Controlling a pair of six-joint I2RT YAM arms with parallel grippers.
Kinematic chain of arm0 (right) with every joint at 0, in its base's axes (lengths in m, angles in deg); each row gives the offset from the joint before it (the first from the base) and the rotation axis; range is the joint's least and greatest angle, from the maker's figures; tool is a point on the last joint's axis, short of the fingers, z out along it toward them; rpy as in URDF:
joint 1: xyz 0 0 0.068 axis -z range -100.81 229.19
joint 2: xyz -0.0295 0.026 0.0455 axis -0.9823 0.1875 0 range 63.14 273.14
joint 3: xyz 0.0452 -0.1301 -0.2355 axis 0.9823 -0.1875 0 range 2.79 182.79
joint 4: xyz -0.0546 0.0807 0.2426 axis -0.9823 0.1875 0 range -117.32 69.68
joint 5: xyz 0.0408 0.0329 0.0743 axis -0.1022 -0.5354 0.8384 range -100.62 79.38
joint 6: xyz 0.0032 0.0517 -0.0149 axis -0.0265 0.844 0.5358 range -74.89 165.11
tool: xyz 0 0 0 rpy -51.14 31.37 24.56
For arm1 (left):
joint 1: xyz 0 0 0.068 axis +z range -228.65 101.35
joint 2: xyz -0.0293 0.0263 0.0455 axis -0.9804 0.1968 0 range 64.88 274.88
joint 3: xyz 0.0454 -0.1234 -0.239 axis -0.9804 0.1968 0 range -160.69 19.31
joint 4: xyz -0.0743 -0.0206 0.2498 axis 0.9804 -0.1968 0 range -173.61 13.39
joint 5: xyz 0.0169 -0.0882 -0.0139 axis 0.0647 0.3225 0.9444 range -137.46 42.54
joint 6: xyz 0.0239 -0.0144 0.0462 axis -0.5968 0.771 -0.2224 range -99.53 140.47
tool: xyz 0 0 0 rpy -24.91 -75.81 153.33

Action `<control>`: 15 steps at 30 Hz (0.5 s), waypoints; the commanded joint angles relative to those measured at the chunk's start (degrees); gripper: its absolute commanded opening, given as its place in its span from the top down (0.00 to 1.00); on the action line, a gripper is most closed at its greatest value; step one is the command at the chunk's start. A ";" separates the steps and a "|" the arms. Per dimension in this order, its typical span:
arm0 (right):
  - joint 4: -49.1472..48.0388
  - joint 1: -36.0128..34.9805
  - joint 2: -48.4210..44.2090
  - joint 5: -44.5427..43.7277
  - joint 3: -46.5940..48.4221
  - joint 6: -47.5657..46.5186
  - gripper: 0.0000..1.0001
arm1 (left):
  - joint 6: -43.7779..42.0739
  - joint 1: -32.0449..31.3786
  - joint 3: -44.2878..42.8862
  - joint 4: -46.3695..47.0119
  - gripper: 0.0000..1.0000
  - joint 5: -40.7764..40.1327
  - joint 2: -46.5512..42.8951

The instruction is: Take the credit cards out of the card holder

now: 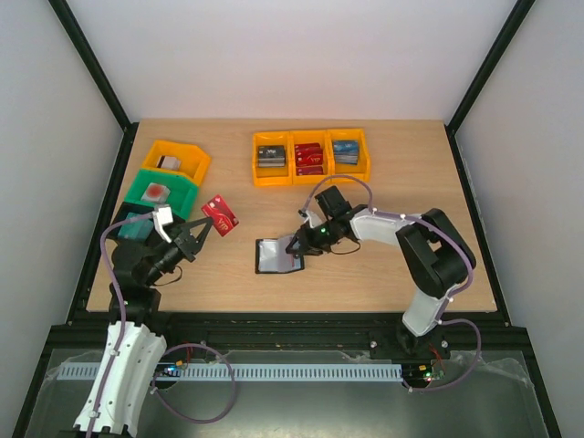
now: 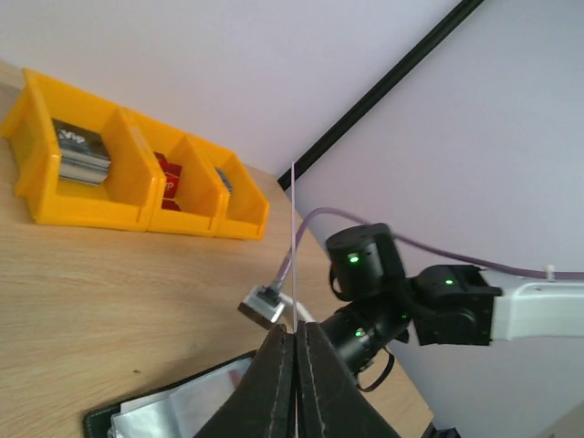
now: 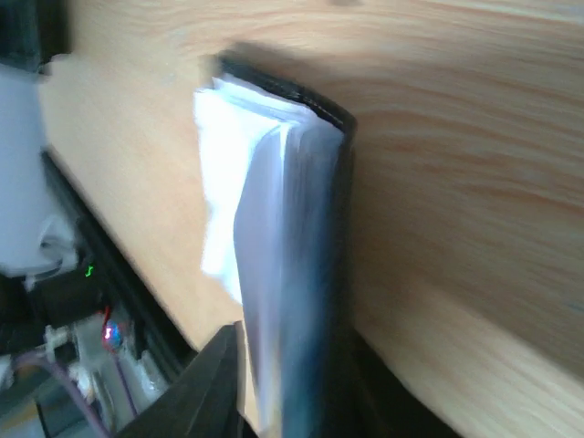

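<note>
From above: left hand (image 1: 204, 228) shut on a red credit card (image 1: 220, 213), held up off the bench (image 1: 392, 265). Card holder (image 1: 272, 257) lying open mid-bench, right hand (image 1: 299, 244) at its right flap.

Left wrist: card edge-on, a thin line between closed fingers (image 2: 319, 379).

Right wrist: blurred; flap between the fingers, pinched or only flanked, cannot tell.

Likely step: one card out, to be put aside. Next: setting it down, then steadying the holder for another pull.
</note>
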 commanded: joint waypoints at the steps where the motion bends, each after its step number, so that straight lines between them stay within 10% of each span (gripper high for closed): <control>1: 10.01 1.58 1.53 -11.56 3.14 -4.85 0.55 | 0.74 0.30 0.62 4.85 0.98 2.63 -1.59; 7: 21.69 1.77 -5.44 -31.70 11.33 -8.58 0.00 | -4.56 0.24 -0.49 5.16 0.98 5.58 -2.53; 11: 24.67 1.14 -11.52 -38.58 18.53 -12.73 0.01 | -5.92 0.12 -0.67 6.64 0.98 8.39 -2.69; 15: 20.14 -3.98 -18.16 -23.93 21.89 -22.52 0.05 | -9.63 -0.29 -1.89 5.74 0.98 11.37 -2.71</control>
